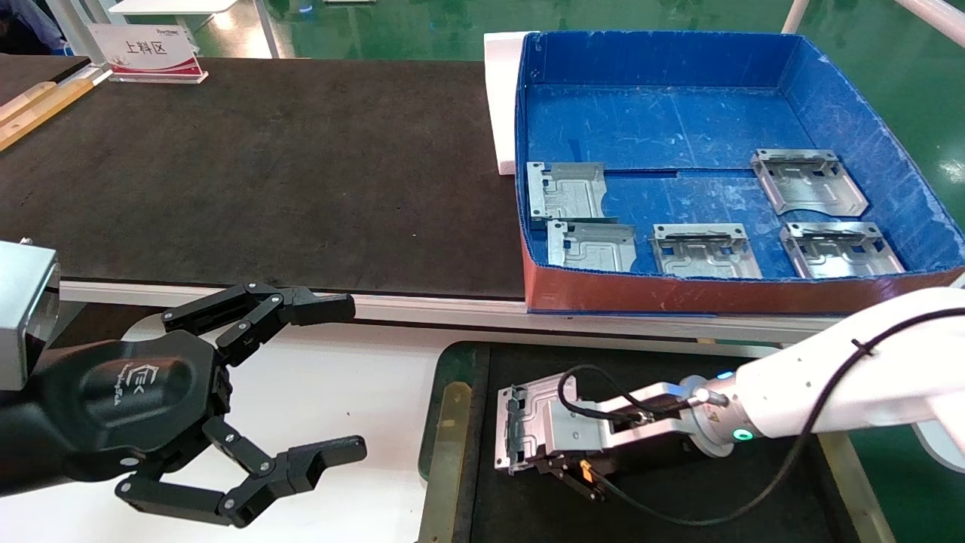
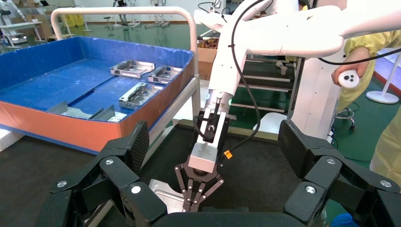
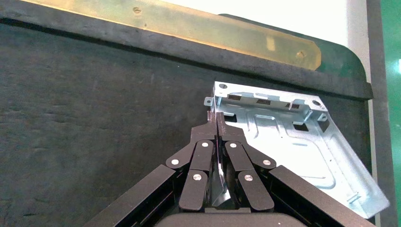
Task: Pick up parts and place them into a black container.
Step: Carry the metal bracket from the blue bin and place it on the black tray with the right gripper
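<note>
Holding one part (image 3: 288, 142) by its edge, jaws pinched tight, the right gripper (image 3: 217, 124) sits low over the black container (image 1: 450, 422), near right of scene. Plate is tilted, far edge raised. To do the step well: lower till plate lies flat on the floor, then let go & lift straight up w/o dragging it. Five more parts (image 1: 701, 249) wait in the blue box (image 1: 852, 121), far right. Left gripper (image 1: 343, 377) is parked near left, fingers wide apart, empty.
</note>
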### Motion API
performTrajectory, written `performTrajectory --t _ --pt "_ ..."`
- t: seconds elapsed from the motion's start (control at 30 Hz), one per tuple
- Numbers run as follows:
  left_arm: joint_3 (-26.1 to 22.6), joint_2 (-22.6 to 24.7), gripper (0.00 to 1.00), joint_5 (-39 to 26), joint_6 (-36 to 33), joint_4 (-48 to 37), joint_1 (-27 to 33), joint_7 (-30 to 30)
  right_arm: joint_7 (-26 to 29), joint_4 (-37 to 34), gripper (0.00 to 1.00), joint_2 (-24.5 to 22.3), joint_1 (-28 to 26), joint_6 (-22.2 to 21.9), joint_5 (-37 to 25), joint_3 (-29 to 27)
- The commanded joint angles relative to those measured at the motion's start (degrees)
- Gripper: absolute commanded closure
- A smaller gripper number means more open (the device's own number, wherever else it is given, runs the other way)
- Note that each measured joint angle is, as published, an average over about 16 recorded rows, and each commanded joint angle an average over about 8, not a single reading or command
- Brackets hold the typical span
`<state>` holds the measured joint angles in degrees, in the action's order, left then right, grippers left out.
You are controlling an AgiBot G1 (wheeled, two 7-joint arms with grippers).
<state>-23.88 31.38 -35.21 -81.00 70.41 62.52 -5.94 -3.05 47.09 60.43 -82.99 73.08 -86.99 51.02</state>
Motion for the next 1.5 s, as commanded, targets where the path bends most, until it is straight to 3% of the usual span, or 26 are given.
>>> performTrajectory --t 0.03,0.7,1.4,1.43,1.5 --pt "0.0 0.0 0.00 0.0 0.0 0.0 0.0 0.0 -1.2 -1.7 1.00 0.8 -0.4 0.0 -0.2 0.1" --pt "0.0 0.0 0.00 0.0 0.0 0.0 0.0 0.0 -7.2 -13.6 1.00 5.9 -2.0 -1.0 -0.6 0.4" --pt "0.0 0.0 0.00 0.0 0.0 0.0 0.0 0.0 -7.0 -17.3 1.00 6.9 -1.8 -3.0 -0.3 0.0" --pt "0.0 0.0 0.00 0.0 0.0 0.0 0.0 0.0 -7.0 -17.4 0.98 6.9 -1.8 -2.9 -0.2 -0.1" --pt "0.0 0.0 0.00 0.0 0.0 0.0 0.0 0.0 -7.0 -17.6 0.77 7.0 -1.8 -2.7 0.0 -0.1"
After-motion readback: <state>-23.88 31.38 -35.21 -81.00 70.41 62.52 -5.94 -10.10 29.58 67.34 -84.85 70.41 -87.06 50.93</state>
